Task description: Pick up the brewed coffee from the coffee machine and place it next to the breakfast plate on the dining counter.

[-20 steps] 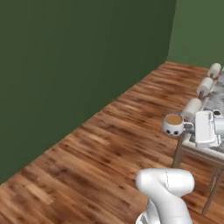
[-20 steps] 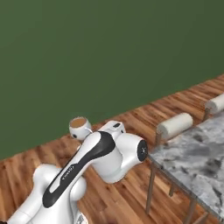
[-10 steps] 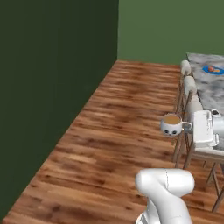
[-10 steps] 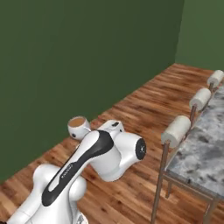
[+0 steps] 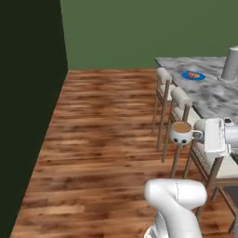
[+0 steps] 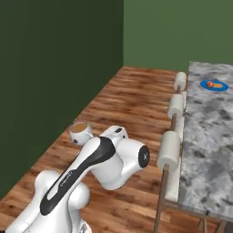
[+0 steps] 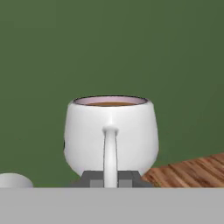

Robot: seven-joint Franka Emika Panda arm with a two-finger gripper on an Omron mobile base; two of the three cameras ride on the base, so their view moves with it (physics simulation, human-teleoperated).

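Note:
The brewed coffee [image 7: 111, 131] is a small white mug with brown liquid at its top, carried in the air above the wooden floor. My gripper [image 7: 110, 179] is shut on its side handle, with the mug [image 5: 180, 132] hanging just off the near stool. From the right base view the mug [image 6: 80, 133] sits left of my arm. The breakfast plate [image 5: 193, 75] is bright blue and lies far off on the dining counter [image 5: 218, 95]. It shows again as the plate [image 6: 215, 85] on the marbled counter [image 6: 205, 132]. The coffee machine is out of view.
Cushioned wooden stools [image 5: 180, 98] [image 6: 169, 150] line the counter's near edge between me and the top. A grey cylinder [image 5: 231, 62] stands on the counter beyond the plate. Dark green walls [image 5: 28, 93] close the left side, with open wooden floor [image 5: 102, 121] in between.
The whole picture has swung as the base turned, bringing the counter, stools and blue plate into fuller view. The mug stays held in the gripper throughout.

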